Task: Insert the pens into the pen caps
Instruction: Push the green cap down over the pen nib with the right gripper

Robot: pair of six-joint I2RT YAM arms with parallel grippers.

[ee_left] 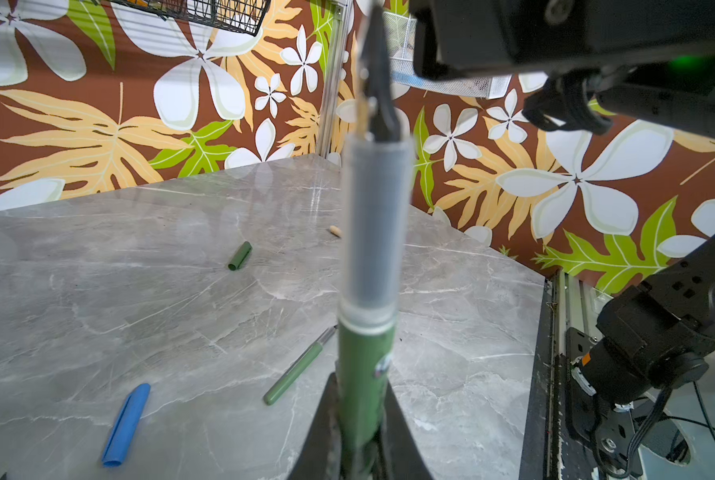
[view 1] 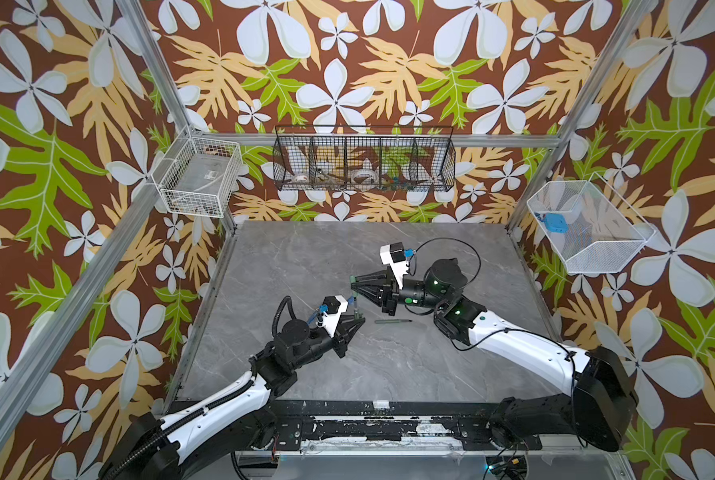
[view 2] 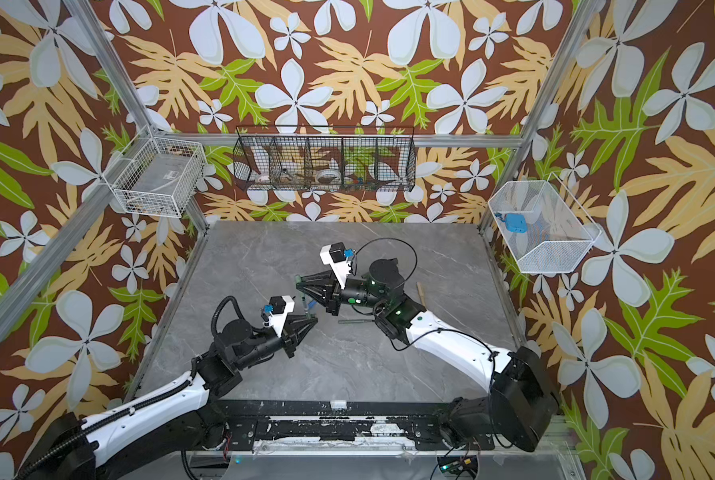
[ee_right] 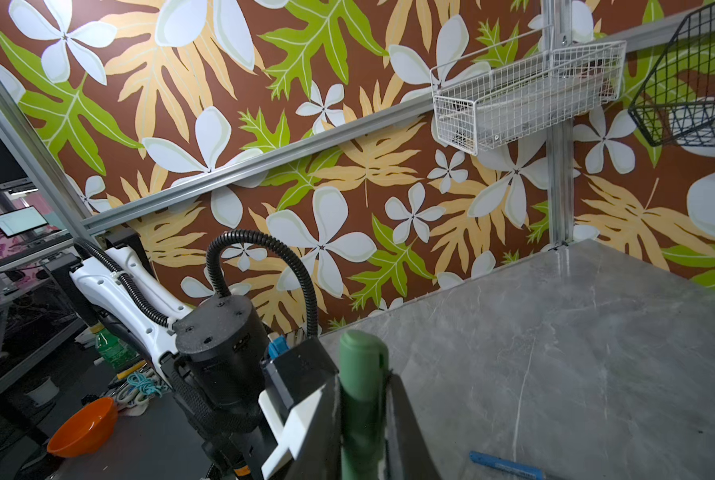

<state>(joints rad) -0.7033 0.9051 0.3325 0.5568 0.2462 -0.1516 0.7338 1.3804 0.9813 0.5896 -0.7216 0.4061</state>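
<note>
Green pen [ee_left: 364, 353] clamped in left pincer [ee_left: 361, 399], green cap [ee_right: 362, 353] clamped in right pincer [ee_right: 363, 386]; misaligned axes could jam the tip against the cap's rim

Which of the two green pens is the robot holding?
The green pen clamped in the left tool, its tip uncapped; the other green pen lies loose on the table.

Seeing a black wire basket [view 1: 364, 158] hanging on the floral back wall [view 1: 347, 62], a white wire basket [view 1: 189, 199] leftward, a white mesh basket [view 1: 605, 249] holding a blue part [view 1: 555, 222], an orange bowl [ee_right: 83, 426] outside.
</note>
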